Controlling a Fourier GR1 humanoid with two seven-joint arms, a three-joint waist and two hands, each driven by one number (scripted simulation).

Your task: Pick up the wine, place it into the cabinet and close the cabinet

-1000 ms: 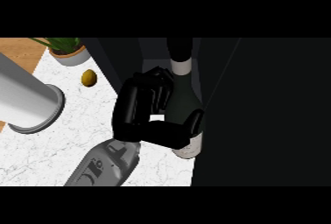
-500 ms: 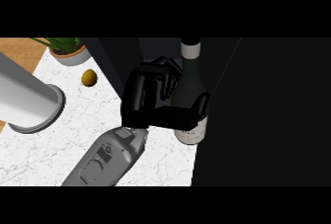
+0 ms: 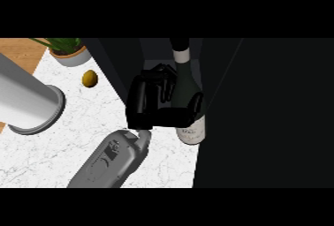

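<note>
Since the earlier frame, bottle and hand have shifted up-frame, deeper into the dark cabinet opening. Grey forearm: entering from lower edge over white marbled counter. Left black hand: fingers and thumb curled round dark glass wine bottle with pale label, base at the cabinet's front edge. Left side: large grey cylinder. Beyond: small yellow-brown fruit; potted green plant.

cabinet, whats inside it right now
The wine bottle, neck pointing inward, is partway inside the cabinet, with the robot hand curled round it. Its base is still over the counter. The interior is too dark to see more.
</note>
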